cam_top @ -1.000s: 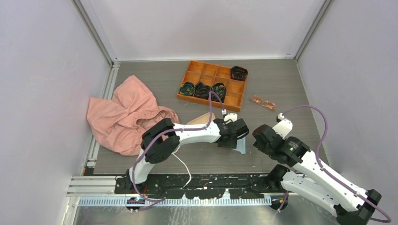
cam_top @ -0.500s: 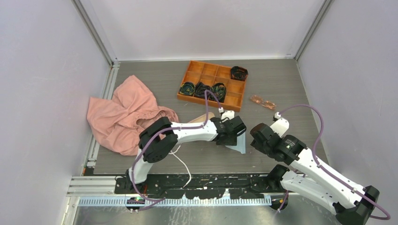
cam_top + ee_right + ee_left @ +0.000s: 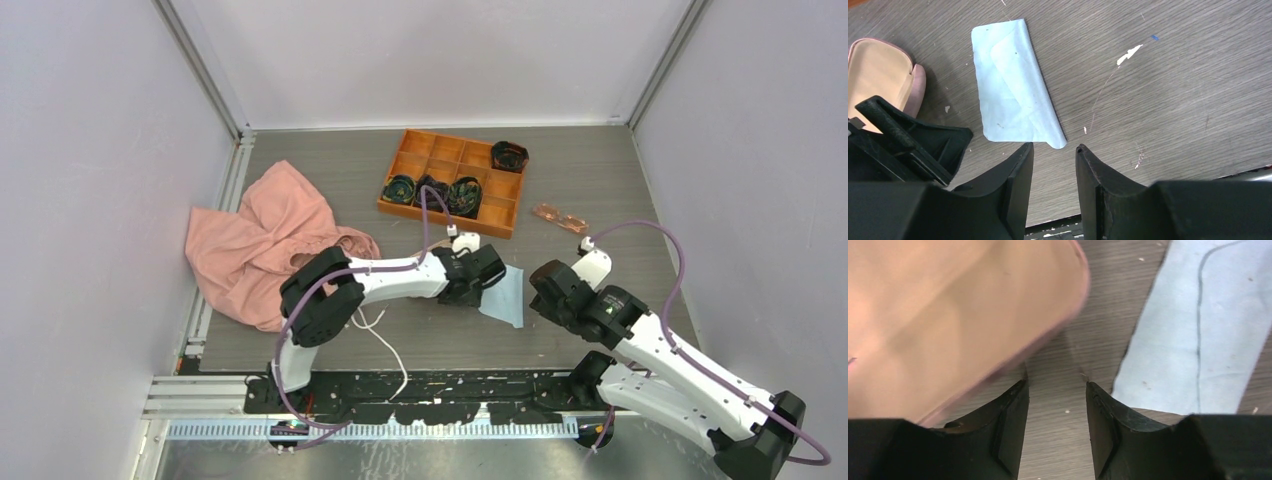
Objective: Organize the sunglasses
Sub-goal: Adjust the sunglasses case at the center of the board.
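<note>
Top external view: sunglasses [image 3: 560, 217] lie flat on the table [image 3: 600, 180], far right, near the right end of the orange divided tray [image 3: 440, 152] but not touching it. They are well apart from the left arm but close to the right arm's wrist in this view. Four dark bundles [image 3: 432, 190] sit in the tray, three in the near row and one in the far right compartment; too small to say what they are. A crumpled pink garment [image 3: 260, 250] covers the left side of the table. The light blue cloth [image 3: 505, 295] lies flat at centre, between the two wrists.

Left wrist view: left fingers [image 3: 1010, 435] are apart, with only bare table in the gap and nothing gripped. The pink case [image 3: 948, 315] is just ahead on the left, its tan inner face showing. The blue cloth is ahead on the right, its edge beside the right-hand finger; contact possible, but the angle does not settle it.

Right wrist view: right fingers [image 3: 1015, 190] are apart and hold nothing. The cloth's near corner is just beyond the tips. The case lies left of the cloth with a strip of bare table between them. The left arm's black fingers sit low beside the case.
</note>
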You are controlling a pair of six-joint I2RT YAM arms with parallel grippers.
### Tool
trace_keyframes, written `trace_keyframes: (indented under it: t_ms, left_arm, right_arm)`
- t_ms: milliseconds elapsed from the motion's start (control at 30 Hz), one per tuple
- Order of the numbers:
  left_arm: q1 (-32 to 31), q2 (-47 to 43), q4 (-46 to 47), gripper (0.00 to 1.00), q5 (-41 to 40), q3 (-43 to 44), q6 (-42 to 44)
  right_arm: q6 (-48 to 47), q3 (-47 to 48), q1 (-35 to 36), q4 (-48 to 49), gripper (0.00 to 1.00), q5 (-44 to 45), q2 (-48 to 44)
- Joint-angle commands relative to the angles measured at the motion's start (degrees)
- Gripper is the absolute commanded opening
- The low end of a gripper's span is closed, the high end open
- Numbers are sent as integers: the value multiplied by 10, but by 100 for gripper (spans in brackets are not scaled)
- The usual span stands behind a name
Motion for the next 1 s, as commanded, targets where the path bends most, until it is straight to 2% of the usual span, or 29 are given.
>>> trace_keyframes:
  t_ms: [0,267,500,633,800,900,967]
  left_arm:
    - [24,-39,-18,48,-29,-27,35]
    - [95,-77,4,47,-28,-110,54]
    - [127,-92,6,48,-10,-115,90]
    - [92,-111,-9,48,-1,-111,91]
    - [2,-150,-18,52,1,-95,53]
    - [-11,-144,12,53,26,-88,23]
    - [-11,-126,29,58,30,-81,11]
  right_arm:
    - [-1,3,-2,29,42,4,15]
    - [-9,7,-1,36,42,4,23]
    - [-10,5,-1,43,42,1,27]
    - [-15,4,-2,41,43,-1,32]
    - [-14,-2,-1,46,42,-1,33]
    - [-15,2,-1,51,43,3,36]
    - [-18,4,-1,51,43,4,38]
